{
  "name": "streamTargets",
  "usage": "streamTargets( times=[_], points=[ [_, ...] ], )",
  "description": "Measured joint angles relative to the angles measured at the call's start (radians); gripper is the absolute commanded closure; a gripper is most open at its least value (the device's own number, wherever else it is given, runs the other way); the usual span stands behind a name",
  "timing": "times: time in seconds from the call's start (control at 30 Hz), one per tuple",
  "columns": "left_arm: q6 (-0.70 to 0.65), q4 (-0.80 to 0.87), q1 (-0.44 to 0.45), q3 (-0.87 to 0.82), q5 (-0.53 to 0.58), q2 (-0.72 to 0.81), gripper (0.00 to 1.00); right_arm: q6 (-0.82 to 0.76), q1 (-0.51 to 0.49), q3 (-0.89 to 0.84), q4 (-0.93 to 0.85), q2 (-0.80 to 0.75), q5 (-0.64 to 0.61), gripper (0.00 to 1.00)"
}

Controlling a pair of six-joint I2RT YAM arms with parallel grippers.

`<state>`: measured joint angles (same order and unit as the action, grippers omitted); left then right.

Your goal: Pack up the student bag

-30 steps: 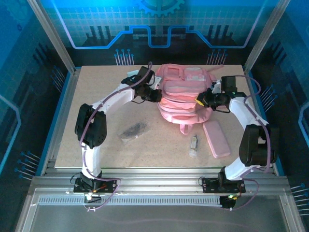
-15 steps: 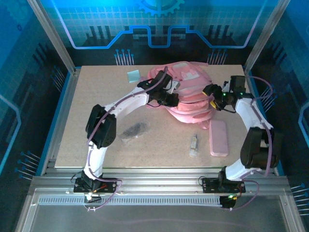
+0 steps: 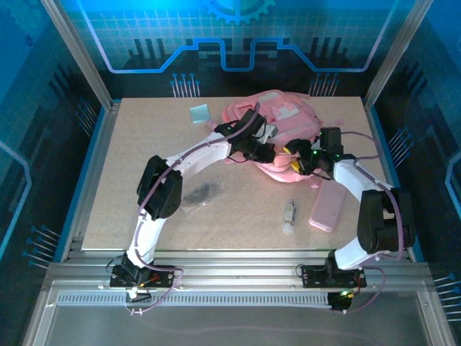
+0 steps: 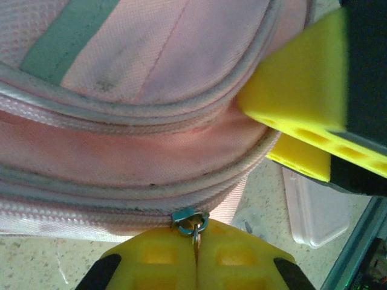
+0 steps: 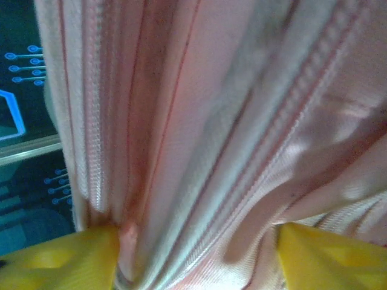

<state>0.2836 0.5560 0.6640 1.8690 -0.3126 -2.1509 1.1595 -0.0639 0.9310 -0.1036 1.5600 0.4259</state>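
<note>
The student bag, a big soft pink backpack, lies at the back middle of the table. My left gripper is at its near edge, shut on the metal zipper pull between its yellow fingertips. My right gripper faces it from the right, very close. In the right wrist view its fingers stand apart, and a thick bunched fold of the bag fills the gap and touches both pads. The left wrist view shows those right fingers pressed into the bag's side.
A flat pink pencil case lies tilted near the right arm. A small clear item sits left of it, a dark bundle lies near the left arm, and a teal square sits at the back left.
My left gripper has dragged the zipper pull right and nearer. My right gripper let go, opened, moved left and is closing around a fold. The bag bunched up, and the pencil case turned.
</note>
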Motion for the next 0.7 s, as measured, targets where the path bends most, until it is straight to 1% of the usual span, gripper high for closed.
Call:
streamTargets(
  times=[0.03, 0.07, 0.27, 0.4, 0.47, 0.63, 0.7],
  points=[
    [-0.003, -0.006, 0.000, -0.016, 0.003, 0.003, 1.00, 0.010, -0.006, 0.000, 0.008, 0.017, 0.002, 0.87],
    [-0.005, -0.010, -0.001, -0.028, 0.005, 0.005, 1.00, 0.014, -0.011, 0.000, 0.017, 0.027, 0.003, 1.00],
    [-0.044, -0.025, -0.006, -0.066, 0.039, 0.011, 1.00, 0.017, -0.021, 0.000, 0.028, 0.033, -0.005, 1.00],
    [-0.122, -0.018, -0.021, -0.066, 0.112, 0.028, 1.00, -0.021, -0.020, 0.000, 0.014, -0.011, -0.030, 1.00],
    [-0.156, -0.008, -0.044, -0.065, 0.136, 0.034, 1.00, -0.042, -0.020, 0.000, 0.000, -0.033, -0.036, 1.00],
    [-0.204, 0.017, -0.143, -0.034, 0.132, 0.026, 1.00, -0.066, -0.028, 0.001, -0.014, -0.049, -0.015, 1.00],
    [-0.208, 0.040, -0.162, -0.002, 0.137, 0.011, 0.95, -0.069, -0.040, 0.007, -0.015, -0.049, -0.014, 1.00]
  ],
)
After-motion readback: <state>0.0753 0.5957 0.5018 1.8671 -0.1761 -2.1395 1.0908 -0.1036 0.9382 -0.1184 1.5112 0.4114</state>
